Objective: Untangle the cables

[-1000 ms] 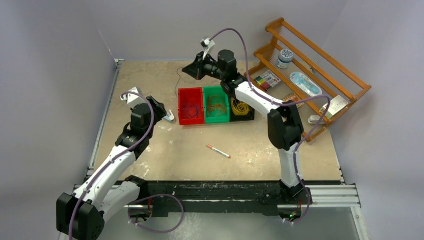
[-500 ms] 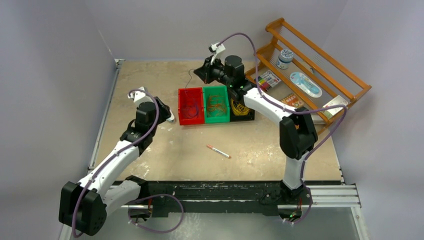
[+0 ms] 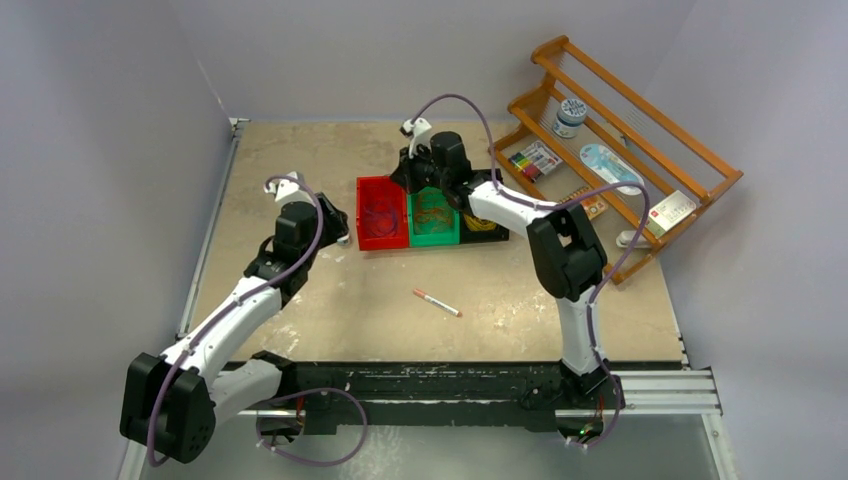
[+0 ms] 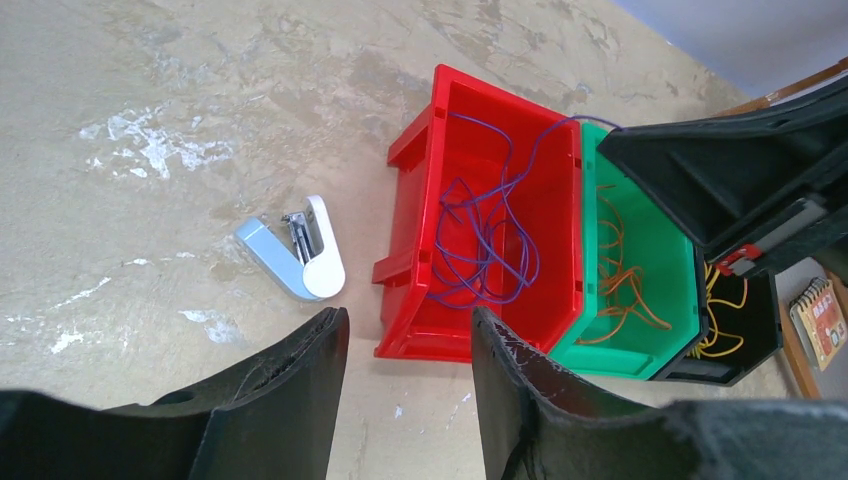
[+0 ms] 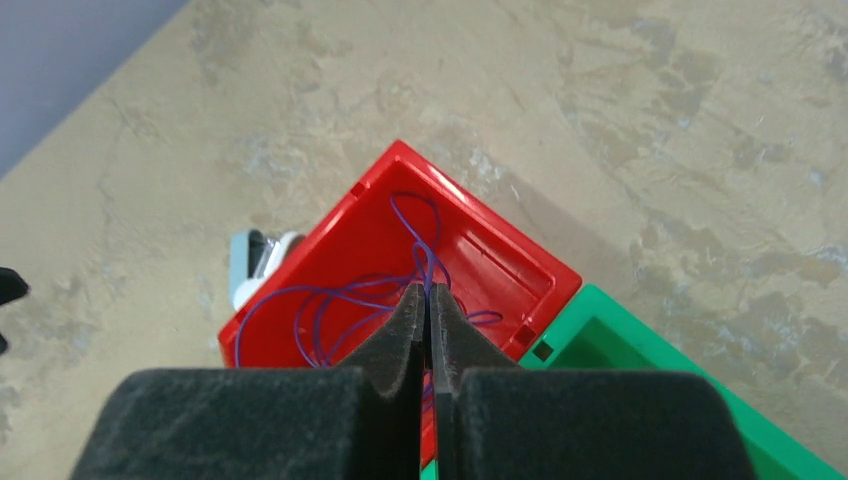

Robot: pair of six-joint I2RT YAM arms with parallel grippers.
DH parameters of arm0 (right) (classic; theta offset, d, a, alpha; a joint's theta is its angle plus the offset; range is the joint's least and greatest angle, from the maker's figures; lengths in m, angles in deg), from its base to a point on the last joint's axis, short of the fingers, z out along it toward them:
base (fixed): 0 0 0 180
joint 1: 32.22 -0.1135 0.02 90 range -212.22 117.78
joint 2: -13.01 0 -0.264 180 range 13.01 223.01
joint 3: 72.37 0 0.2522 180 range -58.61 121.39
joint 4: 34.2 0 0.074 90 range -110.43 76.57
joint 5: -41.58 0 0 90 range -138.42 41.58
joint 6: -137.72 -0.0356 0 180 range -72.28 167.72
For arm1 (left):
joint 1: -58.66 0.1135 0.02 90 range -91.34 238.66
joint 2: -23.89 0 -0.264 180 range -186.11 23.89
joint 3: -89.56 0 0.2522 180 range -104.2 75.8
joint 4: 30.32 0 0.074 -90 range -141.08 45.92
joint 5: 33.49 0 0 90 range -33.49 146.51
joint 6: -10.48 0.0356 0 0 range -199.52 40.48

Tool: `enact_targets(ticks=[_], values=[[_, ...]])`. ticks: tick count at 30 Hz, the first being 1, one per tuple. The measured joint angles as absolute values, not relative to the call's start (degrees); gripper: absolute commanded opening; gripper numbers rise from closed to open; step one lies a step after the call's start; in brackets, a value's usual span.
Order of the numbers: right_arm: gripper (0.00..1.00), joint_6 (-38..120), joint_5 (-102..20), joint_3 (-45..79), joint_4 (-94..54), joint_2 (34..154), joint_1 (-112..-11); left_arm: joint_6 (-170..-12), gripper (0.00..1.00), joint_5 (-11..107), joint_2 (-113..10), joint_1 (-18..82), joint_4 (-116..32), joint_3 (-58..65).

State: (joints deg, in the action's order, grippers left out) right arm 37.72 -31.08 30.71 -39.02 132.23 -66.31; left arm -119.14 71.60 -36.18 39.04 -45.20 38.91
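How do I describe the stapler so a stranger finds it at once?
Find the row of three bins on the table. The stapler lies beside the red bin at the row's end. Nothing else near it is pale blue and white.

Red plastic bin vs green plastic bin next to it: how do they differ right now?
Contents: the red plastic bin holds purple cable loops; the green plastic bin holds orange cable. Position: red bin ends the row; green bin sits between it and a black bin. Handling: the right gripper is shut on a purple strand from the red bin; nothing grips the green bin's cable. Both are open-topped, side by side.
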Motion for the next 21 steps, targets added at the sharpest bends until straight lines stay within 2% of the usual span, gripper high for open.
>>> enact_targets(ticks=[12,21], values=[[0.03,44.6,-36.0,35.2,-33.9,134.6,-70.9,-118.9,0.48,70.4,-37.2,39.0,-45.1,38.8],[0.02,47.0,-42.7,41.5,-30.4,142.0,-72.0,-118.7,0.48,70.0,-37.2,39.0,-45.3,38.8]])
